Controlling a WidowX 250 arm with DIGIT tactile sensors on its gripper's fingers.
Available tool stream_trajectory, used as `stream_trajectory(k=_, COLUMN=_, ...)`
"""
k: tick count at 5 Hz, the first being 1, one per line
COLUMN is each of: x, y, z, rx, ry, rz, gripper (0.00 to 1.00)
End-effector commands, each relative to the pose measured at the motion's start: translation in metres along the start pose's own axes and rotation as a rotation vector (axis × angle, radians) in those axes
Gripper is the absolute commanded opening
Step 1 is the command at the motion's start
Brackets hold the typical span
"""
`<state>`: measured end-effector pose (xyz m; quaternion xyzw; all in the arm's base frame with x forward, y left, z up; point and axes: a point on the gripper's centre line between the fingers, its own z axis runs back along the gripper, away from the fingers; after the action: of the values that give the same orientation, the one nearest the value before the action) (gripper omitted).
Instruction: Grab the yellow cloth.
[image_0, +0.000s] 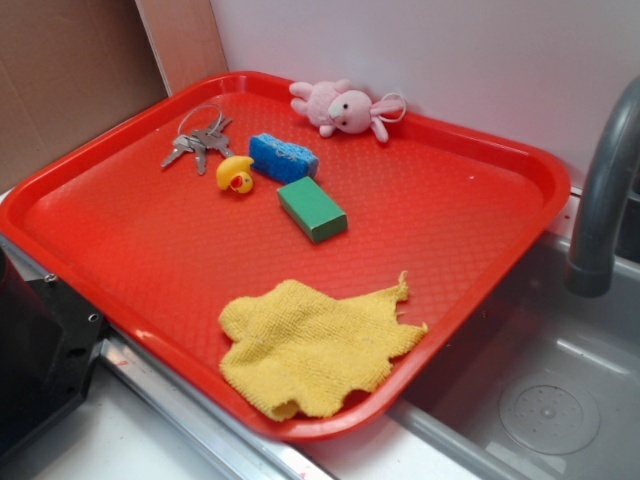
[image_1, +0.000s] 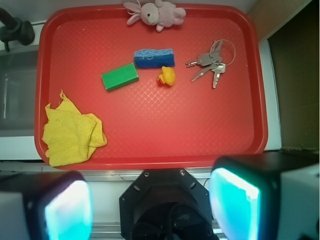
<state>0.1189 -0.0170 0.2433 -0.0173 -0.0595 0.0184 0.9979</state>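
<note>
The yellow cloth (image_0: 312, 346) lies crumpled and flat on the front corner of the red tray (image_0: 120, 250), its ragged edge close to the rim. From the wrist camera, the yellow cloth (image_1: 70, 131) is at the left end of the red tray (image_1: 200, 135), near its lower rim. My gripper (image_1: 151, 205) hangs high above the tray's near side, over the black robot base (image_1: 167, 205). Its two fingers (image_1: 67, 212) stand wide apart with nothing between them. The exterior view does not show the gripper.
On the tray lie a green block (image_0: 312, 208), a blue sponge (image_0: 283, 157), a small yellow rubber duck (image_0: 236, 175), a bunch of keys (image_0: 198, 140) and a pink plush bunny (image_0: 343, 108). A grey faucet (image_0: 605, 190) and sink (image_0: 545, 400) are beside the tray on the right.
</note>
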Motion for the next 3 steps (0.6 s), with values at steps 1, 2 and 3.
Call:
stream_trajectory(k=1, x=0.0, y=0.0, z=0.0, rx=0.0, ry=0.0, rz=0.0, gripper=1.0)
stream_trajectory(k=2, x=0.0042, y=-0.0012, z=-0.0031, rx=0.014, ry=-0.023, rz=0.007, gripper=1.0)
stream_trajectory(k=3, x=0.0074, y=-0.0028, z=-0.0074, rx=0.021, ry=-0.023, rz=0.004, gripper=1.0)
